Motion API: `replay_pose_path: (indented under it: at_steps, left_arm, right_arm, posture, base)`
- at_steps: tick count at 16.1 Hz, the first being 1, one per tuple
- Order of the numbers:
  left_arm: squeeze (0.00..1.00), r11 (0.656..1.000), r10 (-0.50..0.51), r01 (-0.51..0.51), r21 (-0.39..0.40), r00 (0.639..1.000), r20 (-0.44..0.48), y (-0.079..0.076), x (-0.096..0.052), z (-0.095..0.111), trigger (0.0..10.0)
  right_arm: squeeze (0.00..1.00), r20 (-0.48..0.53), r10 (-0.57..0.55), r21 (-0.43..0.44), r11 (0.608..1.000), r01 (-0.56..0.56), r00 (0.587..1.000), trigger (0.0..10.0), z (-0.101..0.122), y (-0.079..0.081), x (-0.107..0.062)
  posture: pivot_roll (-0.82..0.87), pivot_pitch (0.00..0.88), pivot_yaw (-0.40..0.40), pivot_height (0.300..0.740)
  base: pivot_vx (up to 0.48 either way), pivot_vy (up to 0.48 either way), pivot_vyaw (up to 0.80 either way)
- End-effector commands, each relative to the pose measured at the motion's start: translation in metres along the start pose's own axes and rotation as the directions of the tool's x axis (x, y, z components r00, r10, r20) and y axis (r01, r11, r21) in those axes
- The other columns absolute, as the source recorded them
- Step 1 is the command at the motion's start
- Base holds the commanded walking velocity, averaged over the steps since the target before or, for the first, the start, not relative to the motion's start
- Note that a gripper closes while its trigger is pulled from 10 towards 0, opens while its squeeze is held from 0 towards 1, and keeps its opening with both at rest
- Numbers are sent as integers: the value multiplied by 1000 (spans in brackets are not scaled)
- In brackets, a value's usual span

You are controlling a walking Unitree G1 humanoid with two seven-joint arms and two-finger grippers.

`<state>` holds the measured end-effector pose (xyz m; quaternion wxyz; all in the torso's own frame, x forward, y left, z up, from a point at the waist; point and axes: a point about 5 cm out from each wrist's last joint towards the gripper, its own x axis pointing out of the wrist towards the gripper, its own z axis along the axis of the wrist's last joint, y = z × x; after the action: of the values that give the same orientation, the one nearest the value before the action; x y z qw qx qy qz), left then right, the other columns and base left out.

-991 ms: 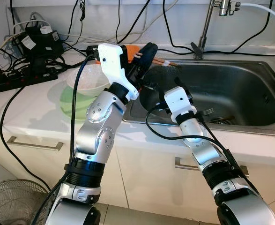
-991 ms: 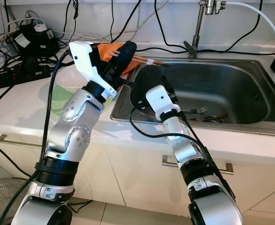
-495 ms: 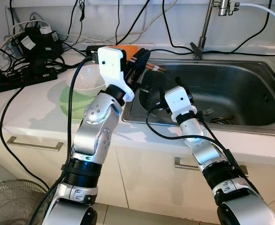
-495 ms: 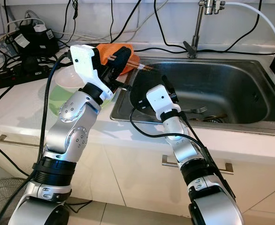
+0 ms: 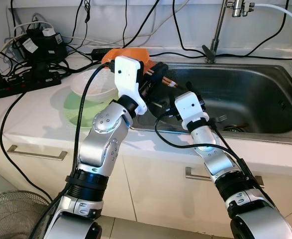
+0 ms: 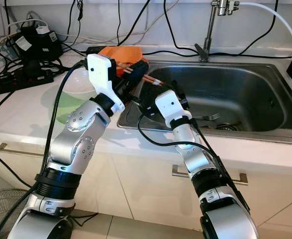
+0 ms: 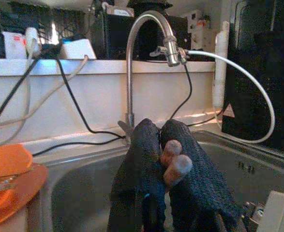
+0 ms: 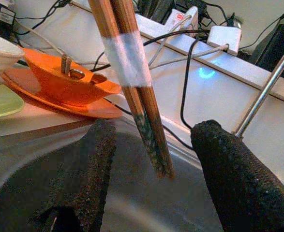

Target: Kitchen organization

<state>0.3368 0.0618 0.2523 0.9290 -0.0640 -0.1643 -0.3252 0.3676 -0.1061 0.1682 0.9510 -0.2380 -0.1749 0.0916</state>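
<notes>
On the counter at the left a white bowl (image 5: 91,85) sits on a green plate (image 5: 75,110), with an orange dish (image 6: 120,52) behind it beside the sink (image 5: 255,94). The left gripper (image 5: 158,74) is clenched on a pair of chopsticks (image 8: 132,77), holding them over the sink's left edge. Just beside it, the right gripper (image 8: 151,174) hangs with its fingers spread apart, the chopstick tips between them. A fork (image 6: 209,117) lies in the basin.
</notes>
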Motion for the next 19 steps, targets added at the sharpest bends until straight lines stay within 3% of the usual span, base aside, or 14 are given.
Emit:
replay_pose_path:
  at_steps: [1,15,16,19]
  left_arm:
    - [0,1000,-10,10,-8,1000,-7,0,-3,-1,10000]
    - [0,993,-121,120,-22,991,-57,-11,-6,-7,10000]
    - [0,993,-121,120,-17,991,-62,-12,-7,-8,10000]
    - [0,994,-113,113,-1,991,-71,-10,-6,-9,10000]
  right_arm:
    - [0,30,-9,2,1000,9,1000,10000,6,0,2]
    - [0,30,-10,12,1000,10,999,10000,7,2,2]
    - [0,32,-14,12,1000,14,999,0,7,1,2]
    - [0,34,-17,15,1000,17,999,0,7,1,1]
  posture:
    - [74,8,98,740]
    - [75,4,97,740]
    - [75,5,98,740]
    - [74,5,100,740]
  base:
    - [0,0,0]
    - [0,0,0]
    - [0,0,0]
    - [0,0,0]
